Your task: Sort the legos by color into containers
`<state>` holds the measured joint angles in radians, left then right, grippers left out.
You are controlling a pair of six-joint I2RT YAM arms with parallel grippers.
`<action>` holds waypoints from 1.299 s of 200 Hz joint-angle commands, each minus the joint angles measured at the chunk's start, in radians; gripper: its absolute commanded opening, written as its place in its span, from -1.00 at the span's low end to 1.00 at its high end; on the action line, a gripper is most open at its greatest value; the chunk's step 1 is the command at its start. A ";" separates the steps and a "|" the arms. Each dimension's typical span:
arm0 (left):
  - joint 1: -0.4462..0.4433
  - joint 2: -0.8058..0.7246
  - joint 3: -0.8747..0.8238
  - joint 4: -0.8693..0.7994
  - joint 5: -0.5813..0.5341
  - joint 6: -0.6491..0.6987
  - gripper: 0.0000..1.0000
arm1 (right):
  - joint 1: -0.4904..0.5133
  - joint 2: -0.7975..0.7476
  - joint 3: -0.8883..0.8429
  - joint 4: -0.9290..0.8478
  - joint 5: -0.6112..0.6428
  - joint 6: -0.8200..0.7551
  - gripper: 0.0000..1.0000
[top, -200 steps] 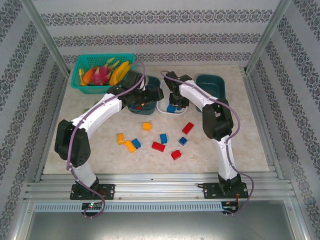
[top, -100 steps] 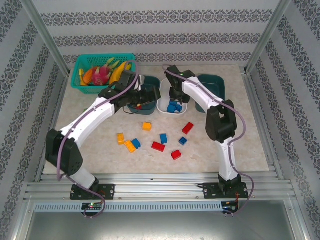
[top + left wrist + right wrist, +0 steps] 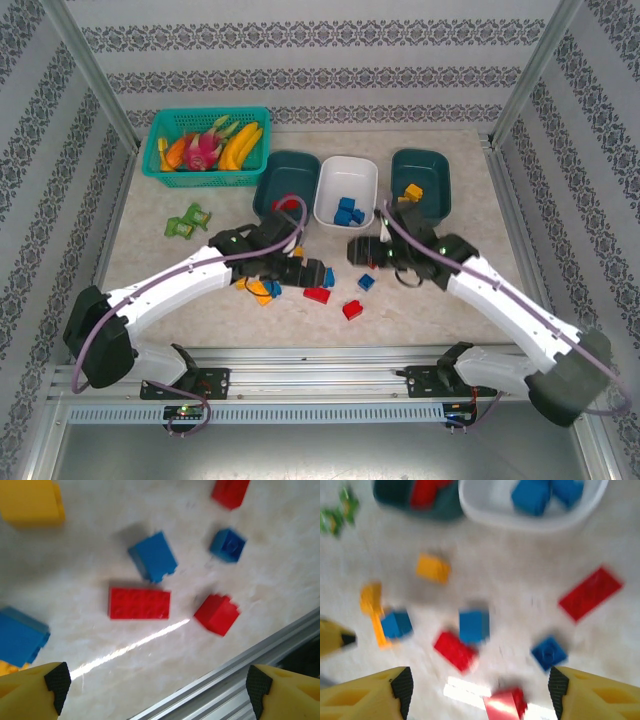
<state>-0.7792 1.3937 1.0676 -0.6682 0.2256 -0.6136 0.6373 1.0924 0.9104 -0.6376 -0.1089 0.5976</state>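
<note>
White tray, the middle container, holds blue legos. The dark teal tray left of the white tray holds a red brick; the second teal tray to its right holds a yellow-orange brick. Loose bricks in red, blue and yellow lie on the table nearer than the white tray. Left gripper and right gripper hover above them, jaws spread wide, gripping nothing.

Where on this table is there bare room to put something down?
Bare table right of the right teal tray, and between the green toy and the left arm. Crowded in the middle among the loose legos.
</note>
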 commanded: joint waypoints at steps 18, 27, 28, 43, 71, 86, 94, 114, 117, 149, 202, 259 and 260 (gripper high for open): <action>-0.112 0.113 0.036 -0.039 -0.181 -0.015 1.00 | 0.090 -0.209 -0.203 0.052 -0.075 0.122 0.62; -0.134 0.161 0.065 -0.053 -0.208 -0.004 1.00 | 0.096 -0.256 -0.240 0.062 -0.081 0.151 0.64; -0.135 0.166 0.068 -0.055 -0.211 -0.003 1.00 | 0.096 -0.256 -0.240 0.062 -0.081 0.151 0.64; -0.159 0.247 0.117 -0.090 -0.251 0.003 0.99 | 0.104 -0.325 -0.279 0.060 -0.088 0.176 0.66; -0.176 0.356 0.171 -0.120 -0.314 -0.007 0.97 | 0.107 -0.458 -0.313 0.013 -0.095 0.196 0.72; -0.179 0.404 0.199 -0.125 -0.322 -0.009 0.97 | 0.106 -0.517 -0.315 -0.030 -0.089 0.206 0.73; -0.181 0.428 0.213 -0.124 -0.319 -0.008 0.97 | 0.105 -0.539 -0.314 -0.056 -0.082 0.209 0.74; -0.186 0.476 0.240 -0.126 -0.316 -0.008 0.96 | 0.106 -0.573 -0.315 -0.087 -0.077 0.218 0.74; -0.186 0.481 0.243 -0.128 -0.316 -0.008 0.96 | 0.106 -0.576 -0.315 -0.088 -0.075 0.220 0.74; -0.188 0.528 0.256 -0.119 -0.322 -0.009 0.92 | 0.105 -0.569 -0.314 -0.073 -0.078 0.227 0.72; -0.187 0.581 0.255 -0.096 -0.315 -0.022 0.69 | 0.104 -0.557 -0.309 -0.070 -0.077 0.225 0.70; -0.187 0.552 0.255 -0.095 -0.339 -0.007 0.14 | 0.105 -0.546 -0.309 -0.057 -0.081 0.228 0.66; -0.187 0.550 0.257 -0.095 -0.340 -0.007 0.14 | 0.104 -0.546 -0.307 -0.058 -0.081 0.228 0.66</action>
<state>-0.9565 1.9491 1.3197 -0.7368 -0.0586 -0.6281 0.7311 0.5411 0.6102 -0.6991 -0.1852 0.8146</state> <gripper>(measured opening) 0.606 0.833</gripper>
